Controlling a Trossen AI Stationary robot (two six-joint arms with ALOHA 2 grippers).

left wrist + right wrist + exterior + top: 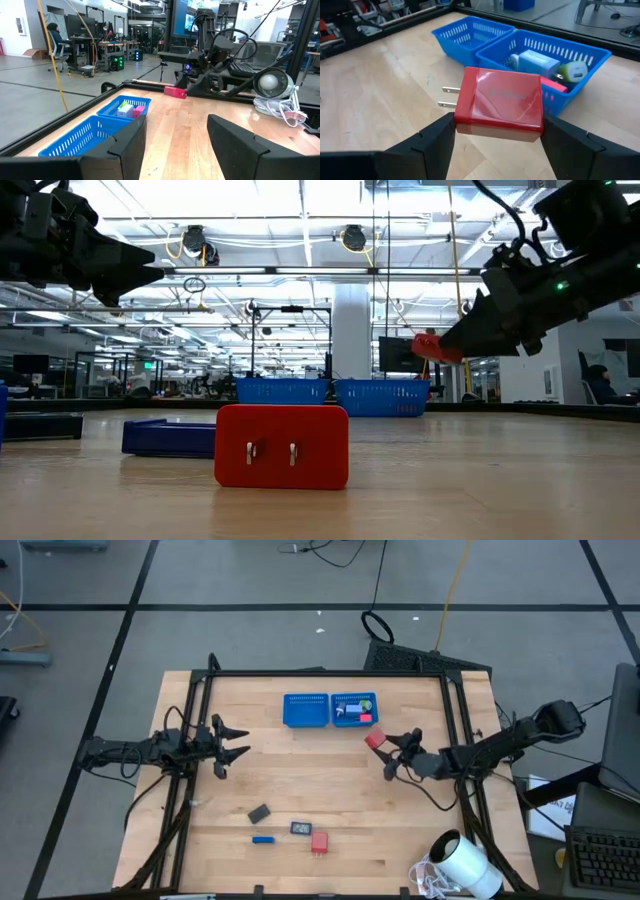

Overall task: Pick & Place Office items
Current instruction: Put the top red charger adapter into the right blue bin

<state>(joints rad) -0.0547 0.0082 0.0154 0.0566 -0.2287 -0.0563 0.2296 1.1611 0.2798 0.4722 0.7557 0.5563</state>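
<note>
The right tool (381,745) has hold of a red plug adapter (501,102), its fingers (427,140) closed against the block's two sides and the two metal prongs sticking out free. It is up off the bench (300,780), just in front of the blue mesh tray (330,710), on the side of the tray's right-hand compartment. In the low view the red block shows at the tip of the dark arm, clear of the wood, with the tray far behind.

That right-hand compartment already has a few pieces in it: a light blue block (536,63), a small green-and-white piece (572,71) and a pink-red one (553,83). The left-hand compartment looks bare from above.

The left tool (232,741) hangs over the left side of the bench, well away from the tray, its fingers (127,142) parted with nothing between them.

Near the front edge of the bench four pieces lie loose: a dark grey block (259,813), a slim dark blue one (262,839), a dark piece with a pale face (300,828), and another red plug adapter (319,842) standing on its edge with prongs facing the low camera (282,445).

A white cylinder (467,866) with a coiled white cable sits at the front right corner.
</note>
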